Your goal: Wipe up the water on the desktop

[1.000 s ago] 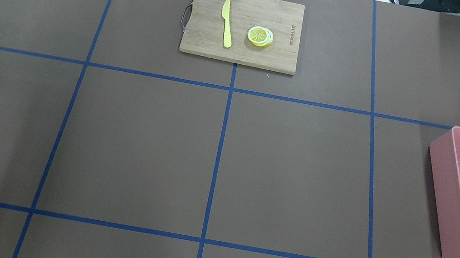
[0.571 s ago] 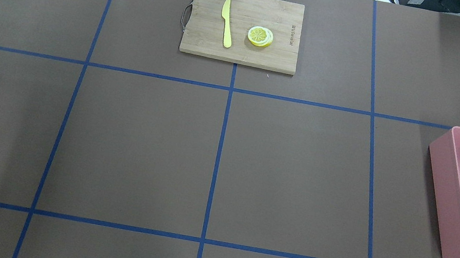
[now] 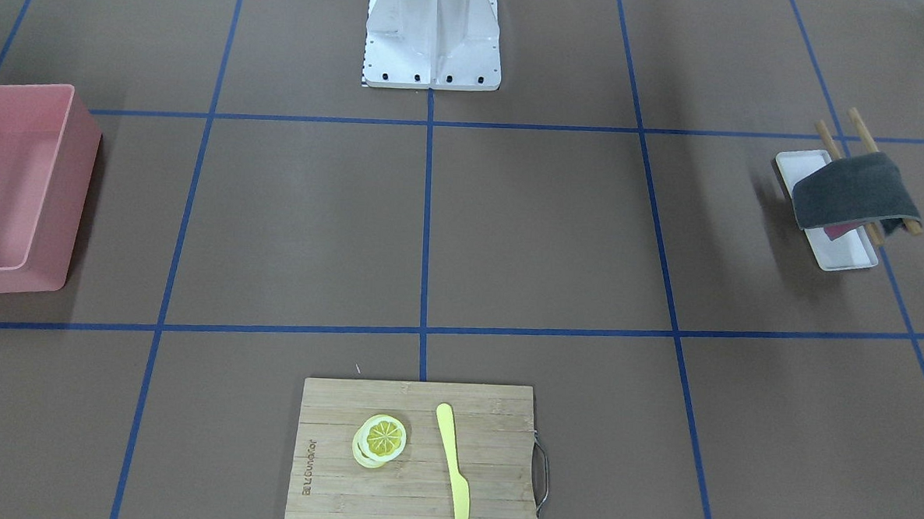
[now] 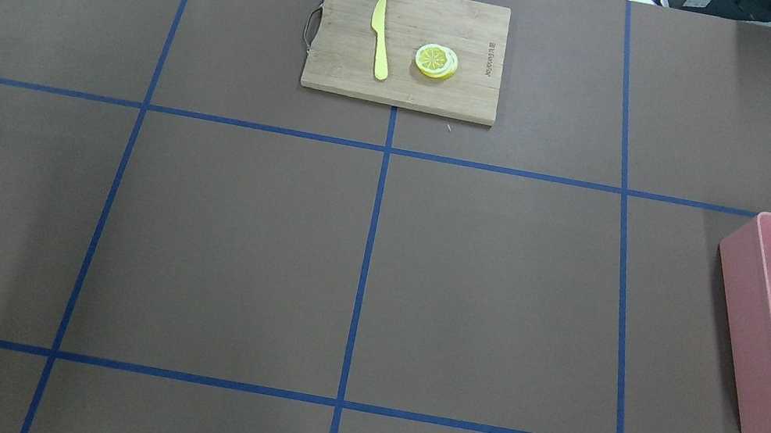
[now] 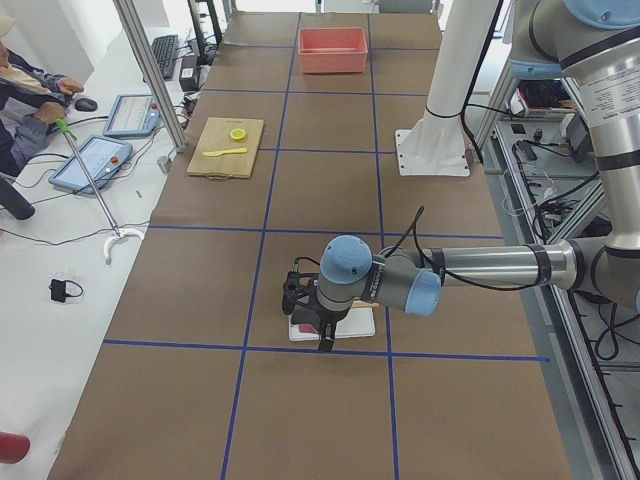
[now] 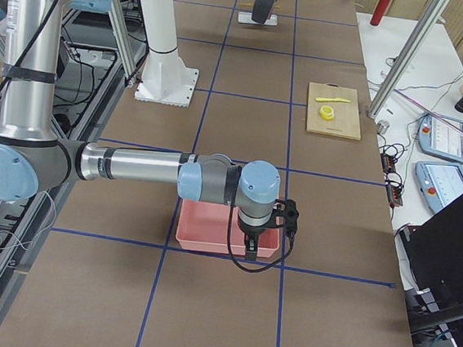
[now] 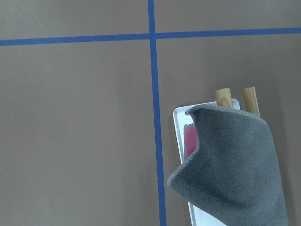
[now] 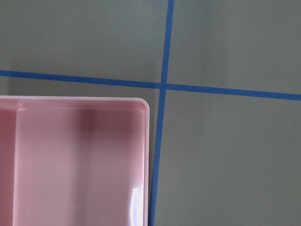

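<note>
The brown surface (image 4: 484, 289), taped into big rectangles by blue lines, fills the whole workspace, and no wet patch can be made out on it in any view, so the spill's place cannot be told. The wiping tool seems to be the grey cloth (image 3: 855, 191), draped over two wooden sticks (image 3: 860, 129) that bridge a white tray (image 3: 840, 256) at the robot's left end. Hung that way, its folded edge stands off the tray, which likely makes it easier to pinch. Something pink (image 7: 190, 141) lies under it. The left arm reaches out low and nearly level, its wrist turned down, so the left claw (image 5: 322, 338) hangs over the tray; whether it is spread or closed cannot be told. The right arm mirrors that pose at the far end, its right claw (image 6: 251, 248) above the pink bin (image 4: 750, 328), and its state cannot be told either. A cutting board (image 4: 346, 79) with a yellow knife (image 4: 381, 41) and lemon slices (image 4: 436, 61) sits across from the robot, well apart from both arms. Wiping has apparently not begun; fetching the cloth looks like the step in hand.
</note>
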